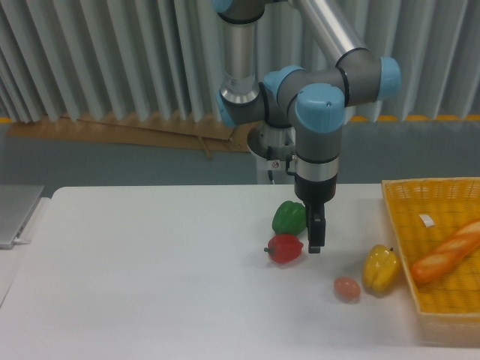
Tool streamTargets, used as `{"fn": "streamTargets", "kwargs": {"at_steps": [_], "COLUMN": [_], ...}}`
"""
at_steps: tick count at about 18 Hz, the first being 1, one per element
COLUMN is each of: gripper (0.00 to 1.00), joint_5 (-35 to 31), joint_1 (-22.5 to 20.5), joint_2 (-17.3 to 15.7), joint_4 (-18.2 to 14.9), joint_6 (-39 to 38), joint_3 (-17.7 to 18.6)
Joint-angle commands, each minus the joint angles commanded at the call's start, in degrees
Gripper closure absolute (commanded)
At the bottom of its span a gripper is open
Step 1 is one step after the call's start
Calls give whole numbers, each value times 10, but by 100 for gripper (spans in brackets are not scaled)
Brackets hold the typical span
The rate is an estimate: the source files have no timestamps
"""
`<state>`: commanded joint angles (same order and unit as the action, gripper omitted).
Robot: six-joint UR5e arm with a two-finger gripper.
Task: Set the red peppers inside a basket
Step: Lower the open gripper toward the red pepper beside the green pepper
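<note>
The red pepper (285,248) lies on the white table near the middle, its dark stem pointing left. My gripper (315,238) hangs straight down just to the pepper's right, fingertips close to the table and about level with it. I see the fingers edge-on as one dark shape, so their gap is hidden. Nothing appears to be held. The yellow-orange wicker basket (395,225) stands at the table's right edge, well to the right of the gripper.
A green pepper (289,217) sits just behind the red one, touching or nearly so. A yellow pepper (380,268) and a small brownish egg-like object (346,288) lie before the basket. A bread loaf (446,251) lies in the basket. A grey flat device (15,214) is far left.
</note>
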<state>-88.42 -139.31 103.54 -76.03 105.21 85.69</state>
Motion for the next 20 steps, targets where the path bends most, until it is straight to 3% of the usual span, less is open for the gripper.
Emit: {"fn": "streamTargets", "kwargs": {"at_steps": [20], "gripper": [0], "joint_5": [-15], "joint_1": [13], "joint_2": [-9], "joint_4": [1], "joint_6": [-28], "joint_3": [33]}}
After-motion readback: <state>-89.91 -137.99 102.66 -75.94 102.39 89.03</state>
